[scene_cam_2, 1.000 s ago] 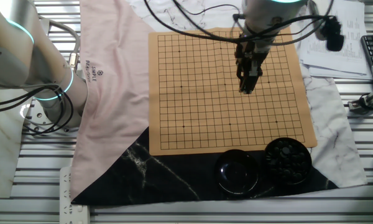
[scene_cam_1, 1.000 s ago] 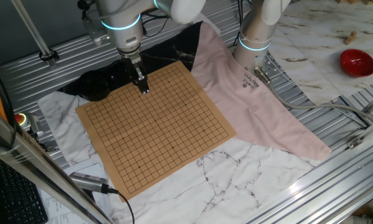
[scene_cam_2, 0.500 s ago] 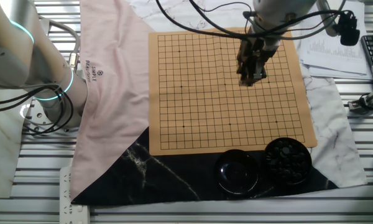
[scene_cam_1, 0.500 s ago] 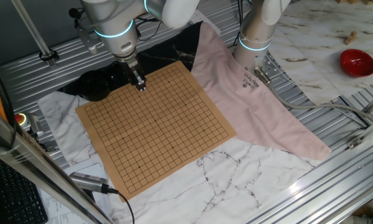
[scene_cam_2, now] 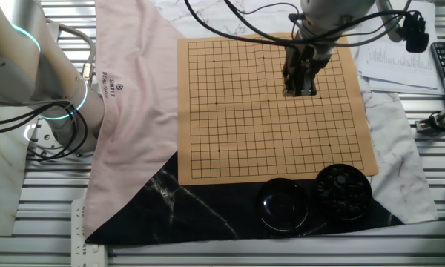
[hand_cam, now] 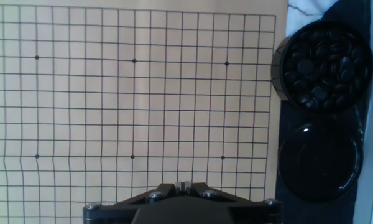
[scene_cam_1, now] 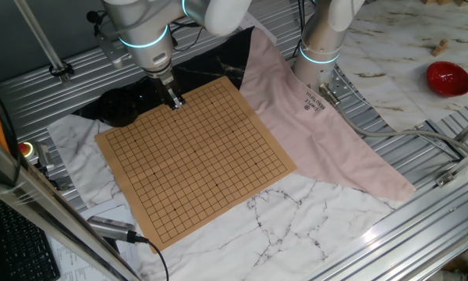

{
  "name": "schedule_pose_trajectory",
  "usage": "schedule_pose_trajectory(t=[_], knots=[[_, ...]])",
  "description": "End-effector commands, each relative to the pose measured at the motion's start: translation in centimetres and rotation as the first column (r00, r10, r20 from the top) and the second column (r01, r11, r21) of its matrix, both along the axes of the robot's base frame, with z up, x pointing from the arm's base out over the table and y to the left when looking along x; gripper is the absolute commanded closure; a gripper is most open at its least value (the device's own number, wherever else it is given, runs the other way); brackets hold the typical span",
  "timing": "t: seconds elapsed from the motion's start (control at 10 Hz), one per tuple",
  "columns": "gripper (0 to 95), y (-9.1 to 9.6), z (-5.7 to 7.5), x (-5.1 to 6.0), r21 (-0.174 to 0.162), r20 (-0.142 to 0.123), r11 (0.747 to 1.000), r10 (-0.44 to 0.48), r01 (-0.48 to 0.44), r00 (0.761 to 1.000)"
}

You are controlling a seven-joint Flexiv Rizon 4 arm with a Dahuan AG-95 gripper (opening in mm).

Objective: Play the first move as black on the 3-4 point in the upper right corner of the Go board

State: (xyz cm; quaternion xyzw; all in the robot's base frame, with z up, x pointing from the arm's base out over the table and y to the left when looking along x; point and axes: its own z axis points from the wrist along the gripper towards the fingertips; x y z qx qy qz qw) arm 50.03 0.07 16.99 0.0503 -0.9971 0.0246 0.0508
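My end effector (scene_cam_2: pixel 300 89) hangs over the board (scene_cam_2: pixel 230 111), fingertips (hand_cam: pixel 183 184) pressed together with nothing visible between them. The black stones (hand_cam: pixel 320 65) fill a bowl (scene_cam_2: pixel 343 191) just off the board's edge, beside its lid (scene_cam_2: pixel 283 205). The grid carries no stone.

Change log, gripper (scene_cam_1: pixel 175 101): since a second ago I have kept it over the board's (scene_cam_1: pixel 195 160) inner grid. Over the last half second it hardly moved.
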Motion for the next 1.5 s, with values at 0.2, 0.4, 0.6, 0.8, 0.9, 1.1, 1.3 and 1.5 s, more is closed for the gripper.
schedule_pose_trajectory(t=[0.2, 0.4, 0.6, 0.8, 0.9, 1.1, 1.3, 1.5], knots=[[95.0, -0.07, 0.02, -0.03, -0.011, 0.002, 1.0, -0.011, 0.011, 1.0], [95.0, -0.07, 0.03, -0.03, -0.014, 0.004, 1.0, -0.019, 0.019, 1.0], [95.0, -0.15, 0.11, -0.13, -0.013, 0.012, 1.0, -0.014, 0.014, 1.0], [95.0, -0.16, 0.12, -0.15, -0.015, 0.014, 1.0, -0.016, 0.016, 1.0], [95.0, -0.16, 0.12, -0.15, -0.015, 0.013, 1.0, -0.015, 0.016, 1.0], [95.0, -0.16, 0.12, -0.15, -0.017, 0.013, 1.0, -0.017, 0.018, 1.0], [95.0, -0.16, 0.13, -0.15, -0.018, 0.013, 1.0, -0.015, 0.015, 1.0], [95.0, -0.18, 0.15, -0.18, -0.019, 0.01, 1.0, -0.007, 0.007, 1.0]])
